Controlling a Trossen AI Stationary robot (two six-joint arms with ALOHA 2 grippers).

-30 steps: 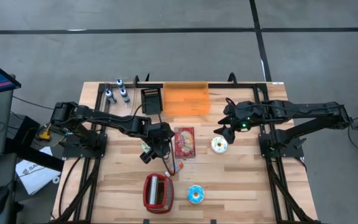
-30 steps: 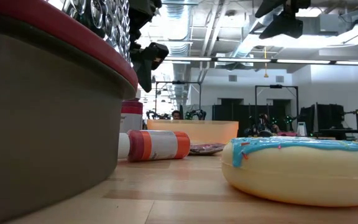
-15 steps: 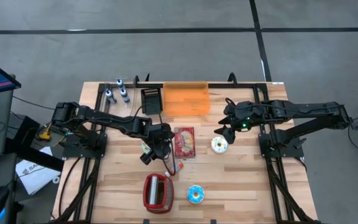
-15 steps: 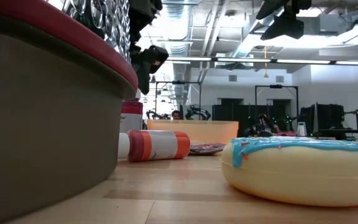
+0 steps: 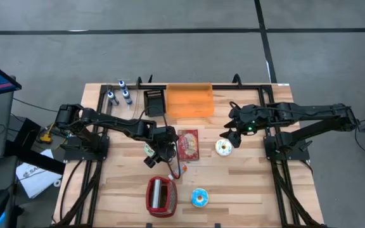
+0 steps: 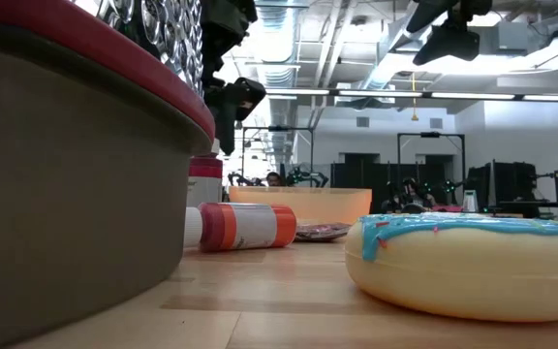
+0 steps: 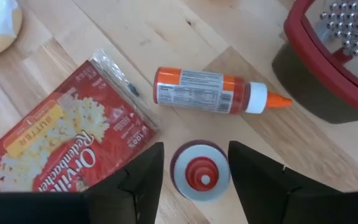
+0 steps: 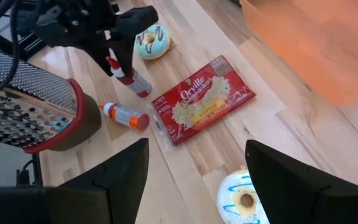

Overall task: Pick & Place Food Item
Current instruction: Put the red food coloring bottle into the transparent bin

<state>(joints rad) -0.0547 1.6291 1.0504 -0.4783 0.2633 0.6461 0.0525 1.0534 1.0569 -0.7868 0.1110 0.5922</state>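
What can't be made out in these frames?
- Left gripper contact with the red-capped bottle: left wrist view looks down on the cap; the sides are hidden.
- Grater: cut off by the low view's edges.
- Orange bin contents: not discernible in the high view.

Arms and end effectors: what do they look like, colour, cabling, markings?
Both arms are black, slim and jointed. The left end effector has two flat, dark, matte fingers; the right end effector has the same. A green light glows near the right wrist. Black cables trail at both bases. No markings legible.
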